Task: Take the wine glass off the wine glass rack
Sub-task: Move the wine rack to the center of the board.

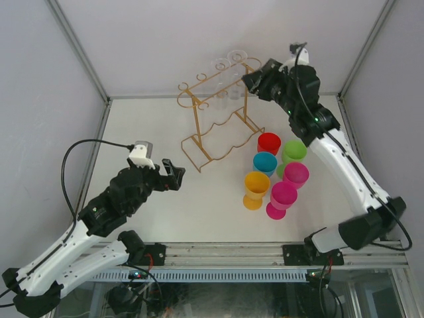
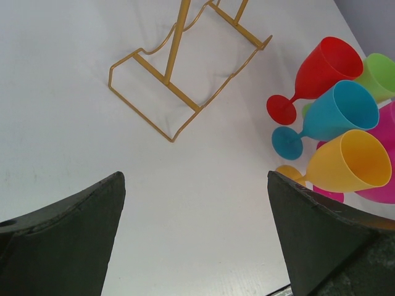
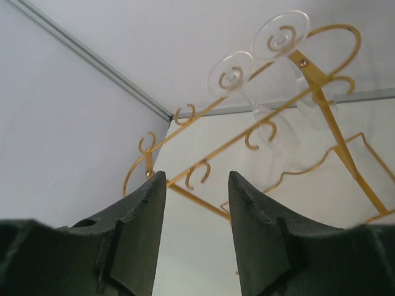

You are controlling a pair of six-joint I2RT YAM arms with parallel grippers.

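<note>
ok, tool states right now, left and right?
Left tool: open, holding nothing.
Right tool: open, holding nothing; up by the wine glass rack, not on a glass.

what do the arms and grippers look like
The left arm and right arm have white link shells and black joints, each trailed by a thin black cable. The left gripper and right gripper have dark, matte, wedge-shaped fingers. A white block tops the left wrist; a small green light shows on the right arm.
</note>
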